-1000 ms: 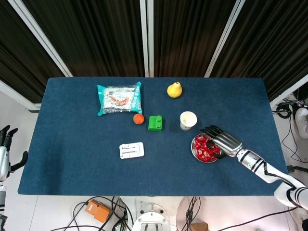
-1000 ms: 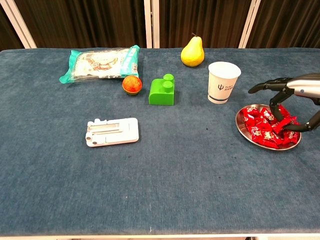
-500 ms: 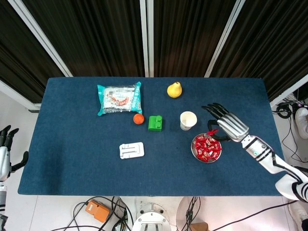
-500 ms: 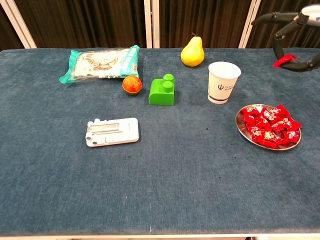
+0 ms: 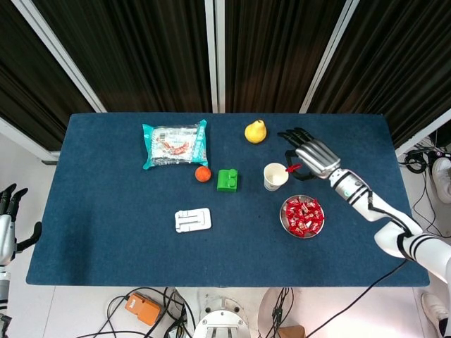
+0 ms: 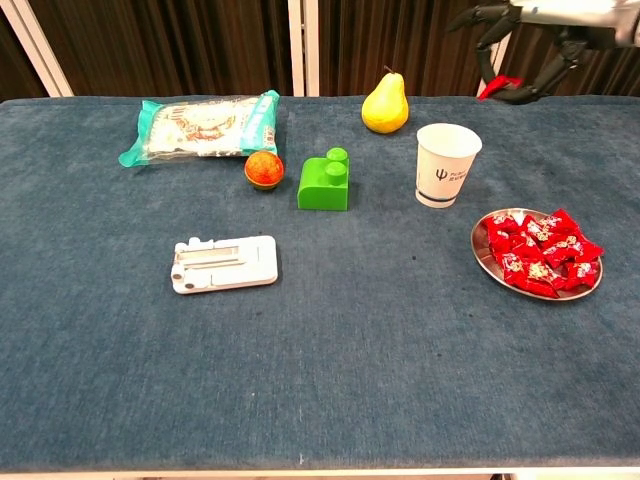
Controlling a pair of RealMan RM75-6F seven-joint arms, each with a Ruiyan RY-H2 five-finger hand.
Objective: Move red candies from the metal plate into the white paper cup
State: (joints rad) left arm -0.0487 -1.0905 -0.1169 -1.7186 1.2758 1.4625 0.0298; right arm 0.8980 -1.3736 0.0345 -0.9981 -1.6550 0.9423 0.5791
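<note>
Right hand [image 5: 310,154] is raised above the table [image 5: 106,232], pinching one red candy [image 5: 292,168] between thumb and a finger, the other fingers spread; in the chest view the same hand [image 6: 520,40] sits high, up and to the right of the white paper cup [image 6: 447,165], with the candy [image 6: 497,86] hanging at its lower edge. In the head view the candy is just beside the cup's rim [image 5: 275,175], on its right side; whether it is over the opening cannot be told. The cup stands upright. The metal plate [image 5: 285,220] lies near the cup, toward the table's front edge, still loaded with a pile of red candies [image 6: 540,252]. Left hand [image 5: 8,211] hangs off the table's left edge, fingers apart, holding nothing. Elsewhere on the table: a yellow pear [image 5: 255,131] behind the cup, a green block [image 5: 227,180] and a small orange ball [image 5: 203,174] to its left, a snack packet [image 5: 175,144] further back-left, and a white flat holder [image 5: 192,220] near the middle.
</note>
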